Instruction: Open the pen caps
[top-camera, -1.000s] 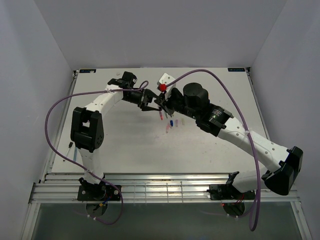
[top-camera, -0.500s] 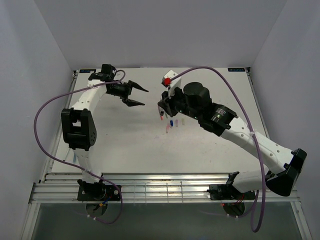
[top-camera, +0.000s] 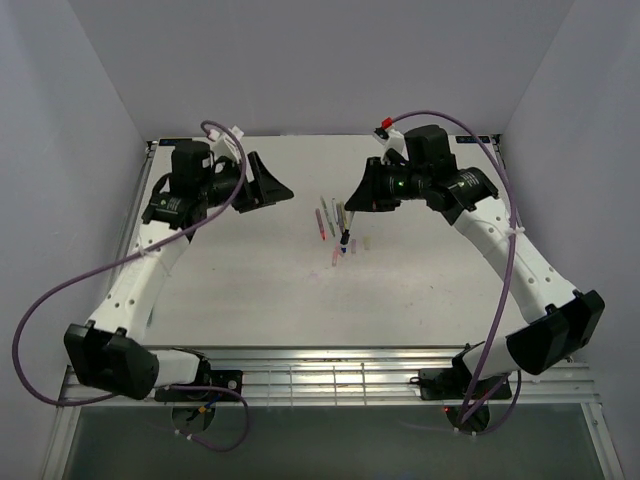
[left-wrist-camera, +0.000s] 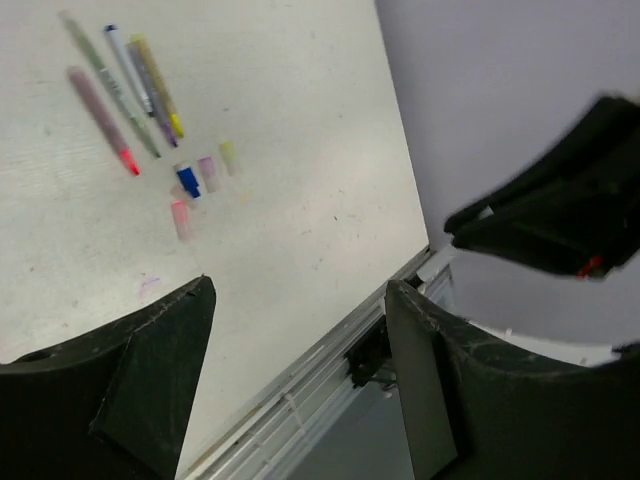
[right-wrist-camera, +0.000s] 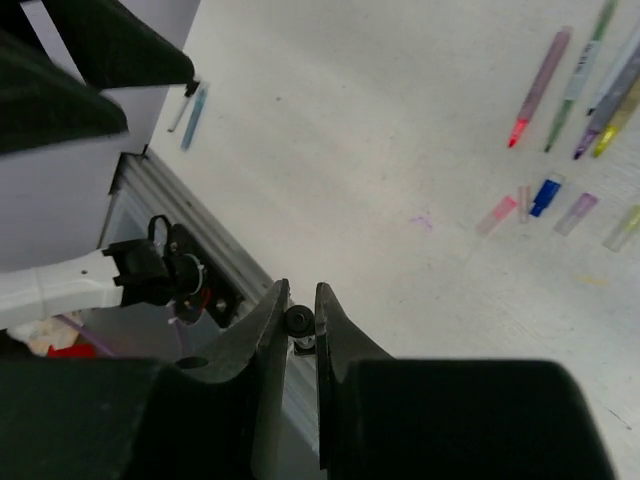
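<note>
Several pens (top-camera: 331, 215) lie side by side mid-table: pink, green, white and yellow (left-wrist-camera: 120, 80) (right-wrist-camera: 580, 90). Just in front of them lie loose pen caps (top-camera: 346, 248) in pink, blue, lilac and pale yellow (left-wrist-camera: 195, 182) (right-wrist-camera: 548, 203). My left gripper (top-camera: 277, 185) (left-wrist-camera: 300, 285) hangs open and empty, well to the left of the pens. My right gripper (top-camera: 351, 204) (right-wrist-camera: 302, 292) hovers just right of the pens. It is shut on a white marker with a black capped end, seen end-on between the fingertips.
A slotted metal rail (top-camera: 330, 375) runs along the table's near edge, with both arm bases clamped to it. Grey walls close in the left, right and back. Two thin sticks (right-wrist-camera: 190, 112) lie near the table's left edge. Purple cables (top-camera: 60, 290) loop beside each arm.
The two grippers met over the pens a second ago. The left one has opened and drawn back to the left. The right arm has pulled away to the right, still shut, uncovering the pens.
</note>
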